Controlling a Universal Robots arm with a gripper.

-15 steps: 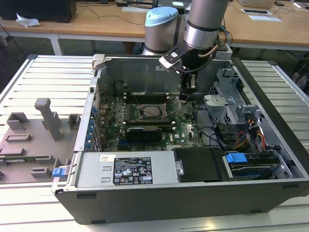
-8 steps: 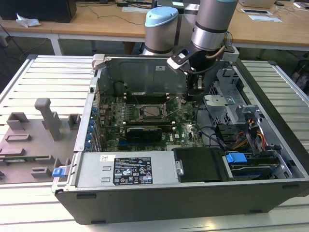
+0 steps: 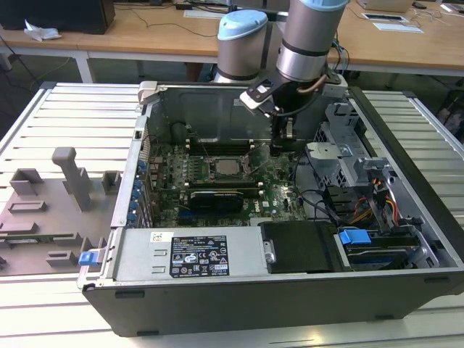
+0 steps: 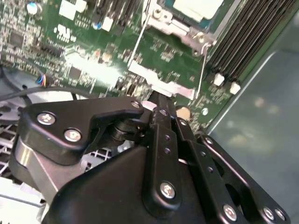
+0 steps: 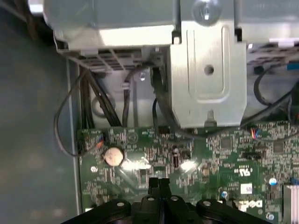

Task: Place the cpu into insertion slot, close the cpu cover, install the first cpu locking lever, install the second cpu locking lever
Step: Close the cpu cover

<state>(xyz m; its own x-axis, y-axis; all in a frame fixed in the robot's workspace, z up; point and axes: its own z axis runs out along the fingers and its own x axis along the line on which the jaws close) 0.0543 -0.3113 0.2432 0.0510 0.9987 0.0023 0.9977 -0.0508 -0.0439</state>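
Cpu (image 4: 196,6) seated in insertion slot (image 3: 212,172), cpu cover (image 4: 180,29) down. My gripper (image 4: 161,101) is clenched empty beside the socket, probably narrowed to nudge a locking lever (image 4: 140,35).

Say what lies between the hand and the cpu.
In the second wrist view, green motherboard and the insertion slot's silver rim lie between hand and cpu.

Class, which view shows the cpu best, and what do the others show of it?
The exterior view: the cpu sits whole in the insertion slot. The second wrist view catches part of its pale top, cut at the edge. The first wrist view faces the motherboard elsewhere and a metal cage.
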